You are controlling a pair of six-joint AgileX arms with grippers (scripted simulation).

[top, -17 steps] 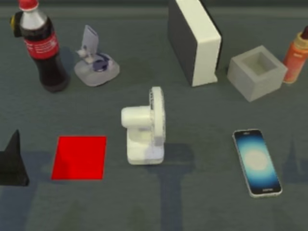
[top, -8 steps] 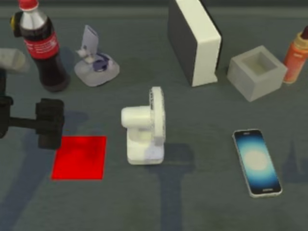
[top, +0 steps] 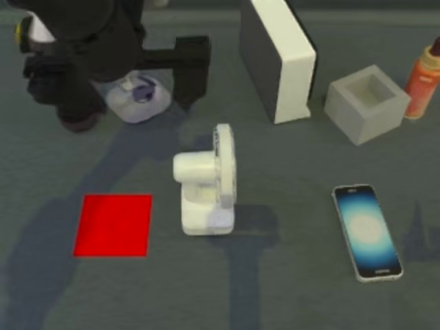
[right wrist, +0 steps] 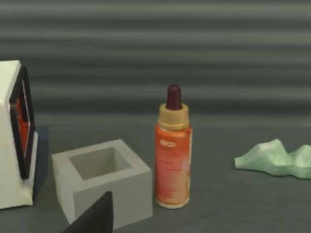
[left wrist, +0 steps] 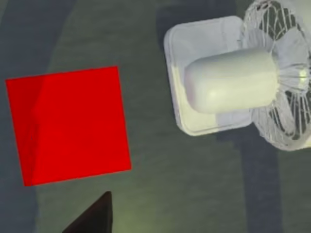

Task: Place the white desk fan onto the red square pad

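White desk fan (top: 205,187) stands upright mid-table, its base just beside the red square pad (top: 113,225), apart from it, on the pad's right. It looks light, rigid plastic; the thin grille seems fragile and the shell slippery, so I'd judge the stubby motor housing the safest place to pinch. Left gripper (top: 189,69) hangs high toward the back, fan and pad both below it in the wrist view; jaws open or closed, I cannot tell. Half a second ago that gripper sat low at the left edge above the pad; now it has swung up and inward. Right arm is parked out of the top view.
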